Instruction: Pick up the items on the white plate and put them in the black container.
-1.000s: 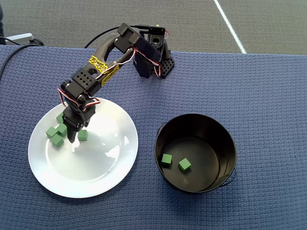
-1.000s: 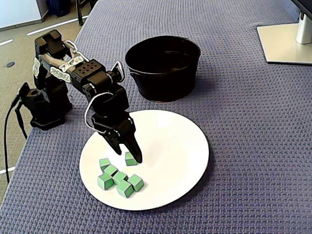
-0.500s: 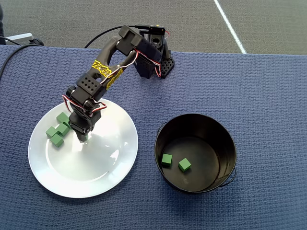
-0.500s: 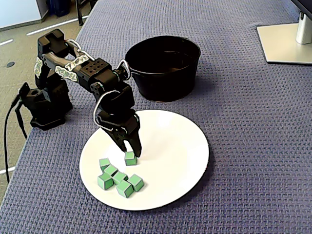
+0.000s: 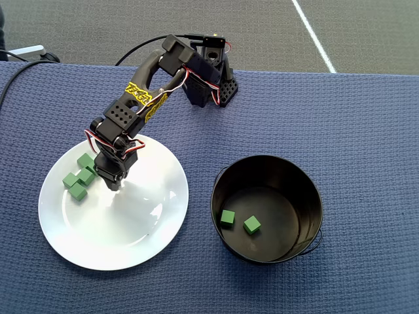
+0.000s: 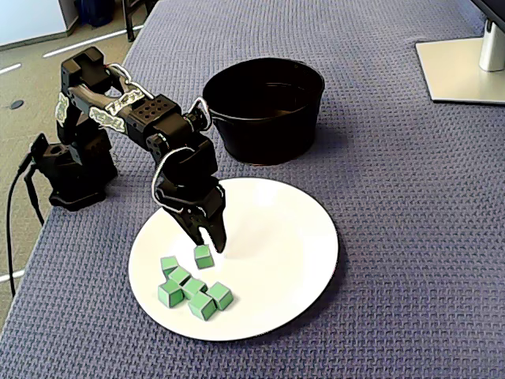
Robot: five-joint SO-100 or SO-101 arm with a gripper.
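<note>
The white plate (image 6: 276, 237) (image 5: 131, 229) lies on blue cloth. Several green cubes (image 6: 189, 288) (image 5: 78, 178) cluster at its edge nearest the camera in the fixed view. My gripper (image 6: 210, 248) (image 5: 114, 185) points down over the plate beside that cluster, its fingers drawn in on one green cube (image 6: 203, 256) at their tips, low at the plate's surface. The overhead view hides this cube under the gripper. To the plate's right in the overhead view stands the black container (image 5: 268, 159) (image 6: 264, 130), with two green cubes (image 5: 227, 218) (image 5: 252, 225) inside.
The arm's base (image 5: 209, 78) (image 6: 71, 170) sits at the table edge, its cable (image 6: 16, 205) hanging off the side. A monitor stand's grey foot (image 6: 461, 67) occupies the far right corner in the fixed view.
The fingers, spread around a lone cube a second ago, have closed in on it. That cube has shifted slightly toward the cluster. The arm has swung a little toward the black container's side.
</note>
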